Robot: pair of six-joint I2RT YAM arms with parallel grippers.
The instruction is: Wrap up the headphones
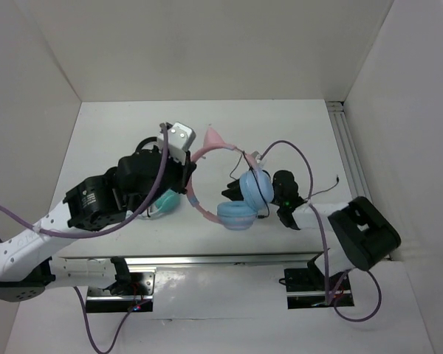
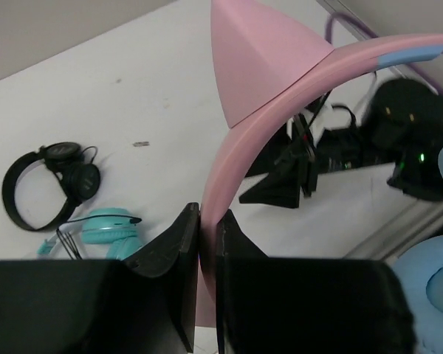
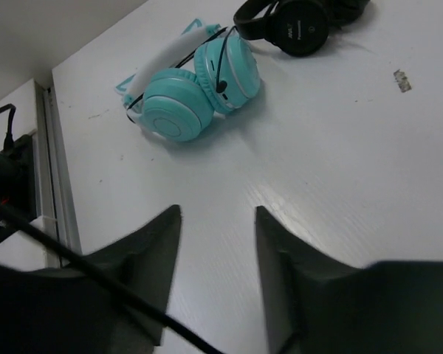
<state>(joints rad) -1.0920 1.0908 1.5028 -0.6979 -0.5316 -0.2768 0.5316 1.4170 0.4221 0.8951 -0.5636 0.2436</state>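
The headphones [image 1: 236, 214] have a pink cat-ear headband [image 2: 240, 140] and light blue ear cups, and they are held up in the air above the table's middle. My left gripper [image 1: 187, 178] is shut on the headband; in the left wrist view the pink band is pinched between both fingers of the gripper [image 2: 208, 212]. My right gripper [image 1: 231, 192] sits just beside the blue cups, open [image 3: 218, 210], with only bare table between its fingers. The thin black cable [image 3: 96, 274] runs slantwise across the near side of its left finger, outside the gap.
A teal-cupped pair with a whitish band [image 3: 192, 88] lies left of centre, partly under my left arm [image 1: 166, 200]. A small all-black pair [image 3: 295, 22] lies beyond it. A metal rail [image 1: 351, 158] runs along the table's right edge. White walls enclose the table.
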